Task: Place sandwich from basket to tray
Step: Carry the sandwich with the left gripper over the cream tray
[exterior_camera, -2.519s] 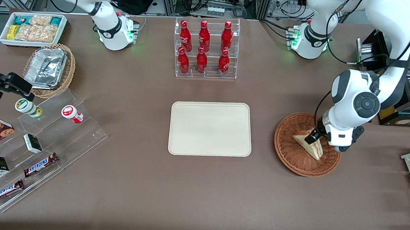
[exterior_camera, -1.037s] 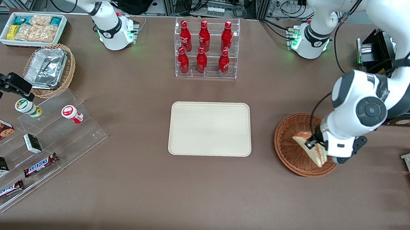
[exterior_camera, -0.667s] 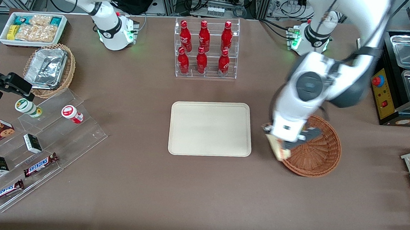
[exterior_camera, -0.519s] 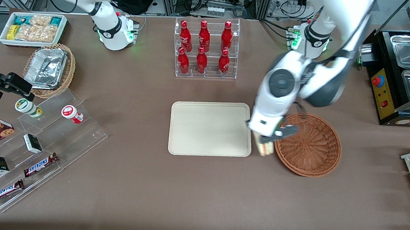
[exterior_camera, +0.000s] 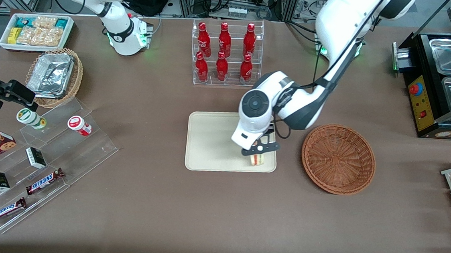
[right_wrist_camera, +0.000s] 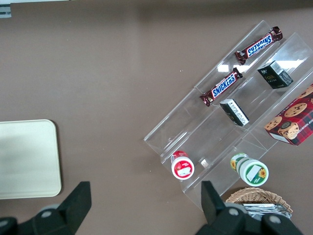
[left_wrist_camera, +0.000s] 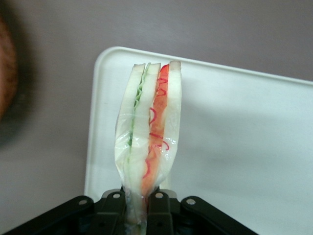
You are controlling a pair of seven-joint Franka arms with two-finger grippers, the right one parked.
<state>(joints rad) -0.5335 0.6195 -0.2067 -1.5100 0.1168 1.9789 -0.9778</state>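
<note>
Black two-finger gripper (left_wrist_camera: 137, 208) clamped on wrapped triangular white-bread sandwich (left_wrist_camera: 149, 137) — cut face up, over corner of flat cream rectangular tray (exterior_camera: 212, 141) nearest round brown wicker basket (exterior_camera: 338, 158), poised for lowering.

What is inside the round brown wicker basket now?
The round brown wicker basket shows only bare weave inside. The triangular white-bread sandwich is pinched in the gripper above the cream rectangular tray.

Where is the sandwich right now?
The sandwich is pinched in the tool, over the tray corner nearest the basket.
</note>
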